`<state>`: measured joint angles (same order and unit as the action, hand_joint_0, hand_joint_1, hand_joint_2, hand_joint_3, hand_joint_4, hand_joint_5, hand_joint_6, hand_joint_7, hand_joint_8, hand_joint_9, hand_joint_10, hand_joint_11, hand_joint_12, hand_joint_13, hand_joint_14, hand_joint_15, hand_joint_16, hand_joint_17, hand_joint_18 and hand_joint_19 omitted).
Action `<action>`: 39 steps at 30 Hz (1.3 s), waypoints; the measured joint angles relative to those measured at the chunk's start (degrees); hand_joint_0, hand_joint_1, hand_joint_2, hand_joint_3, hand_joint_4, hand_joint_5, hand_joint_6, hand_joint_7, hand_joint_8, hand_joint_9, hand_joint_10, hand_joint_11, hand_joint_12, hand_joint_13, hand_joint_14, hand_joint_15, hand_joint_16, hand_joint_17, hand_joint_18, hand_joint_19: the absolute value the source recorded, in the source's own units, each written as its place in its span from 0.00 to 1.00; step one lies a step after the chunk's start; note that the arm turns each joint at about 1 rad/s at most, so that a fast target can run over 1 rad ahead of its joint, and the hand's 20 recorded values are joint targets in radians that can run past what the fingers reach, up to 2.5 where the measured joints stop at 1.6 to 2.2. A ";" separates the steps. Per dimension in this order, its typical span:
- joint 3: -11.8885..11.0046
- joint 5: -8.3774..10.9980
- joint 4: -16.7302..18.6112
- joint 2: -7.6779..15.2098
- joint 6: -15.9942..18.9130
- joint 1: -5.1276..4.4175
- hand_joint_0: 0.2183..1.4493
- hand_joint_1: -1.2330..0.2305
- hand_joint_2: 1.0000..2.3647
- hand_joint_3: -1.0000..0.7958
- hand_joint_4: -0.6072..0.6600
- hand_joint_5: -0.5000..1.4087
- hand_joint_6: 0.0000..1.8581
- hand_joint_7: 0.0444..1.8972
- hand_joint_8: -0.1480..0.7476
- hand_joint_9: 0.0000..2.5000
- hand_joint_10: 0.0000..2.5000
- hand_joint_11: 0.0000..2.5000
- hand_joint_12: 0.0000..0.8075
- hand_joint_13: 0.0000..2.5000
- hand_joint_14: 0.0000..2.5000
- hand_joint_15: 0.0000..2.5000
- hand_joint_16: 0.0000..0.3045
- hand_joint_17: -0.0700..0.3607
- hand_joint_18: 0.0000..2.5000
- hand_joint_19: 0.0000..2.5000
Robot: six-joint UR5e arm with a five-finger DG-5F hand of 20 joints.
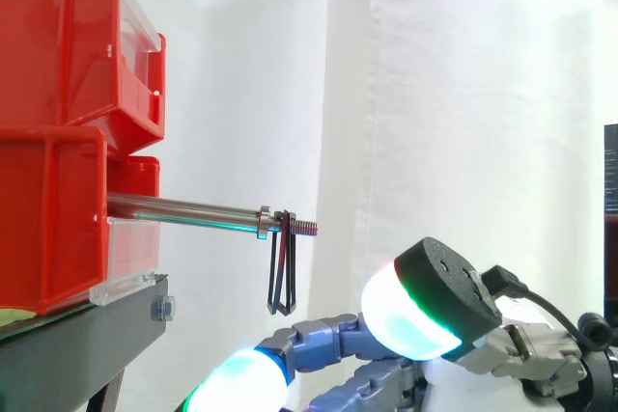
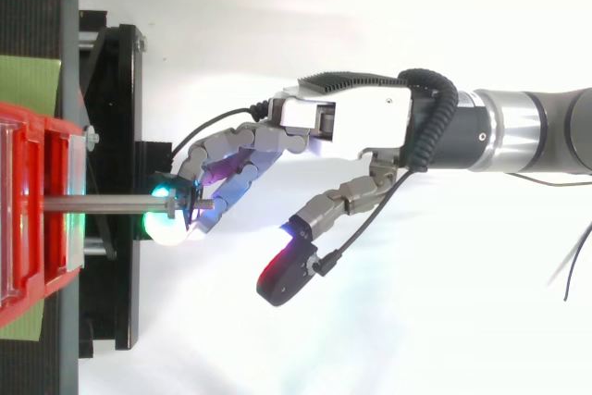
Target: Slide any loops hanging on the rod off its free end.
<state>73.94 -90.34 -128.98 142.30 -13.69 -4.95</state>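
loops [image 1: 281, 272] | hanging near rod [image 1: 193, 208] tip | fingers [image 1: 243, 379] just below, not touching

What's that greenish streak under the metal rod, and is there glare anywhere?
Side view: the streak under the rod is the hand's glowing fingertips reflected in the metal; the curtain shows soft fold shadows. Top view: the white backdrop glares brightly, and the fingertip glow spills green and violet round the rod's tip.

Loops [image 1: 289, 258] on rod [image 1: 193, 208] (hand [image 1: 328, 335] below)
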 measured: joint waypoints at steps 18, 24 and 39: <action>-2.66 0.10 1.55 1.83 -2.15 0.05 0.29 0.36 0.00 0.28 0.73 0.20 0.27 0.53 0.47 0.36 0.00 0.07 0.37 0.26 0.00 0.02 0.13 0.36 0.23 0.10; -3.08 0.06 2.22 2.77 -2.09 0.22 0.29 0.30 0.00 0.28 0.72 0.19 0.27 0.57 0.47 0.36 0.00 0.09 0.37 0.26 0.00 0.02 0.12 0.36 0.25 0.10; -3.61 0.22 2.74 3.43 -0.97 0.32 0.28 0.43 0.00 0.28 0.73 0.19 0.27 0.52 0.48 0.37 0.00 0.09 0.38 0.26 0.00 0.02 0.12 0.36 0.24 0.11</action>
<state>70.33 -90.12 -126.24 145.73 -14.66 -4.63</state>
